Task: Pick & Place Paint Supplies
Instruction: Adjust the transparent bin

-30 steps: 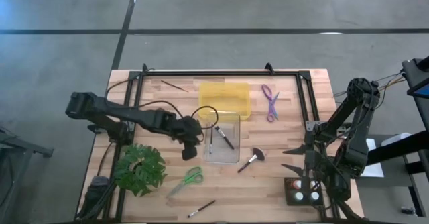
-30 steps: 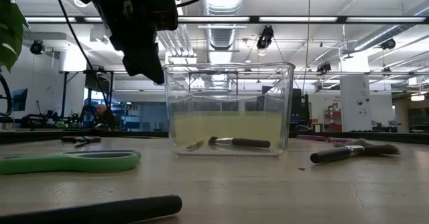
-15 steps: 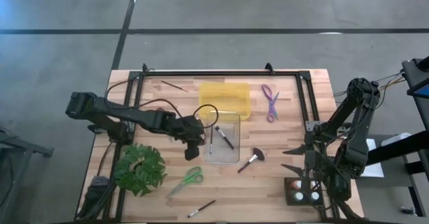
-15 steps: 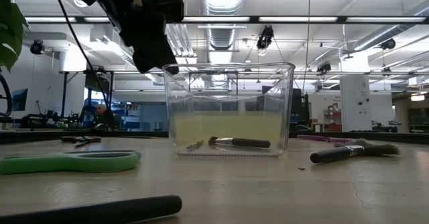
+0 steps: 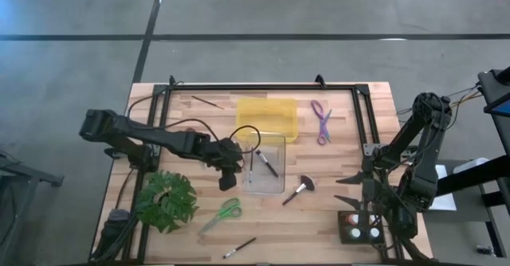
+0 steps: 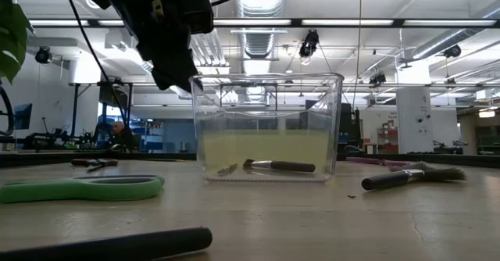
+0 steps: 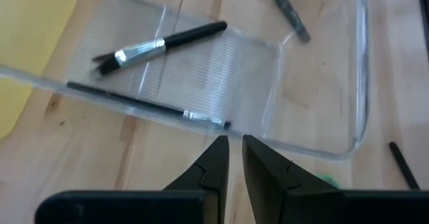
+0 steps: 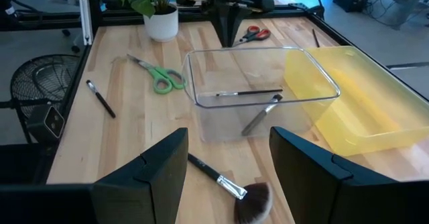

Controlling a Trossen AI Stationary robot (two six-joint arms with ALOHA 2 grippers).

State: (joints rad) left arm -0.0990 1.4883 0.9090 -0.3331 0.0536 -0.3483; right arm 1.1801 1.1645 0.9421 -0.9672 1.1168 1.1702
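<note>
Clear bin (image 5: 264,163) at desk (image 5: 335,210) centre holds two brushes (image 7: 158,44). Left gripper (image 7: 234,158) hovers above bin's left wall, fingers nearly clenched, grasping nothing. Right gripper (image 8: 226,160) waits at the right edge, fingers released, empty. Green scissors (image 5: 224,213), fan brush (image 5: 300,189), purple scissors (image 5: 321,120) lie outside the bin.

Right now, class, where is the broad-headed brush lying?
In the high view, the broad-headed brush lies on the table just right of the clear bin, toward the right arm's side.
</note>
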